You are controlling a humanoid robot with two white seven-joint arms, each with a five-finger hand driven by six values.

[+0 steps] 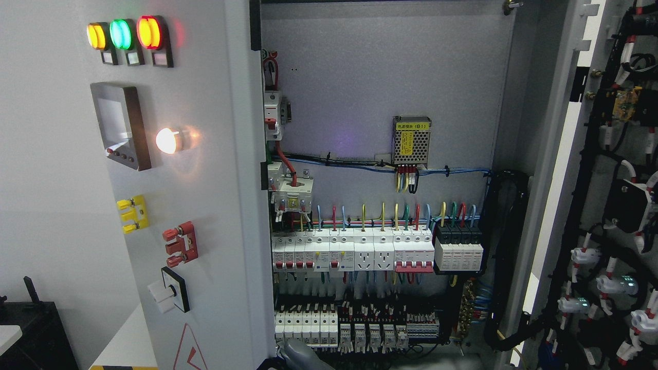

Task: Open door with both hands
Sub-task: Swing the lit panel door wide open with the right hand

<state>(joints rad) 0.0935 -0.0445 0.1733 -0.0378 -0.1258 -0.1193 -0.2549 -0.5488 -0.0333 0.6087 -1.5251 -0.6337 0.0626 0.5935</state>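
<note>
cabinet open, right door swung wide, left door only partly open

the left door (pixel 169 205) stands swung out toward me, its outer face filling the left of my view, and its inner edge runs down just left of the cabinet opening. on that face sit three lit lamps (pixel 126 35) in yellow, green and red, a small display panel (pixel 121 126), a glowing white lamp (pixel 167 140), a yellow switch (pixel 132 214), a red switch (pixel 181 244) and a rotary knob (pixel 167 296).

the right door (pixel 617 205) is open at the far right, showing its inner side with black wiring and white connectors. between the two doors the cabinet interior (pixel 380 77) lies exposed: a grey back plate, a small power supply (pixel 411 140), and rows of breakers (pixel 354 252) with coloured wires below.

open room lies in front of the breakers, bounded by the two door edges.

a rounded grey part (pixel 303 355) shows at the bottom edge, just below the lowest breakers and near the left door's edge; i cannot tell which of my hands it is, nor how its fingers stand. it is against the left door's edge.
</note>
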